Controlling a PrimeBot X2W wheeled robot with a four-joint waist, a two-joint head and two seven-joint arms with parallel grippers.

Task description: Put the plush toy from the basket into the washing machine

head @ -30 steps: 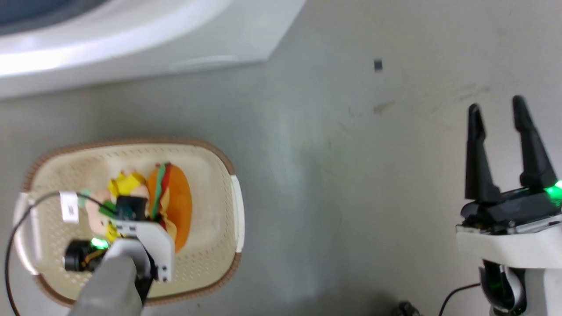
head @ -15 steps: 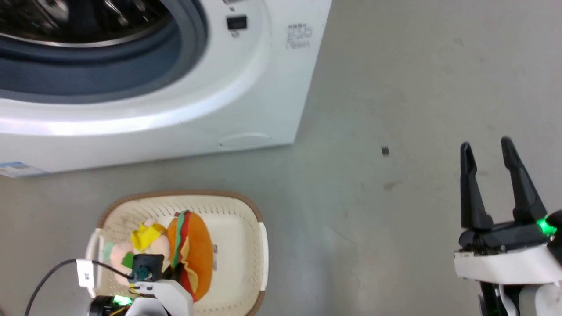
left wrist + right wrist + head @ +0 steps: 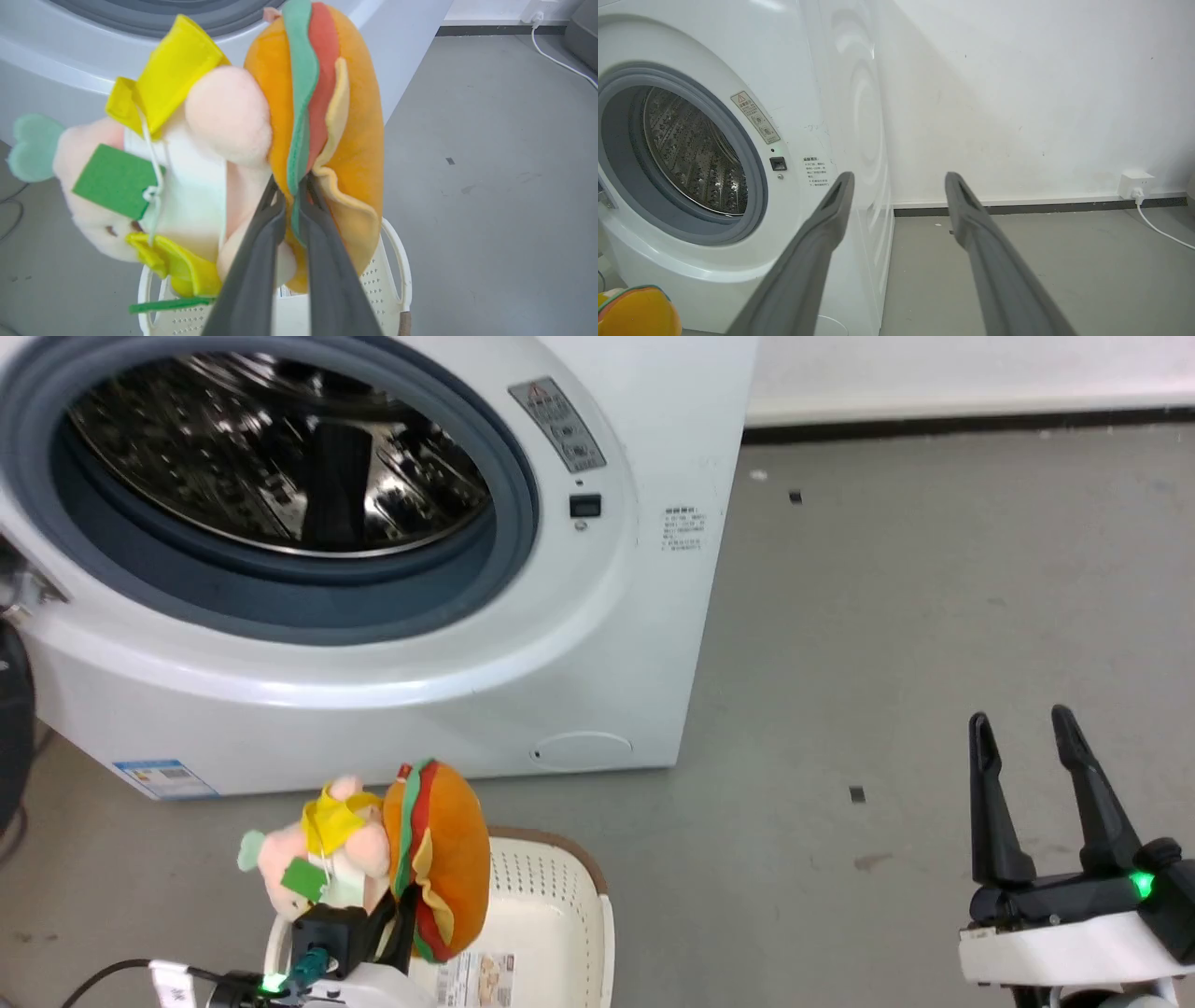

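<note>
**K:** Diff vs a second ago?

**R:** Plush toy (image 3: pixel 425 859) is out. It was lying in the basket (image 3: pixel 551 896) with the left gripper (image 3: pixel 292 184) down on it. Now it hangs above the rim. The head camera also tilted up, so the framing shift isn't the things moving.

**K:** Grip?

**R:** Left jaws are clenched on the edge of the burger's green and red layers, a thin pinch. The pink figure hangs off to one side and the green tag (image 3: pixel 110 182) is loose. It's a soft load, so it will probably swing. It could slip if the arm moves fast.

**K:** So pick done, transfer left.

**R:** Looks that way. The washing machine (image 3: pixel 653 616) stands right behind the basket with the drum (image 3: pixel 280 476) exposed. The grey ring (image 3: pixel 509 551) reads unobstructed. The toy sits below the porthole lip, so it needs lift plus forward reach.

**K:** Obstacles?

**R:** Dark round shape (image 3: pixel 14 728) at the left side of the head view, probably the door swung aside. Keep the elbow off it. The basket sits on the floor (image 3: pixel 887 616) just in front of the machine's lower front edge, under the path. That's fine if the toy goes up first. The right gripper (image 3: pixel 1019 715) is idle with jaws released and spread, well apart from everything. The wall socket (image 3: pixel 1134 182) at the floor's far edge is out of the way.
</note>
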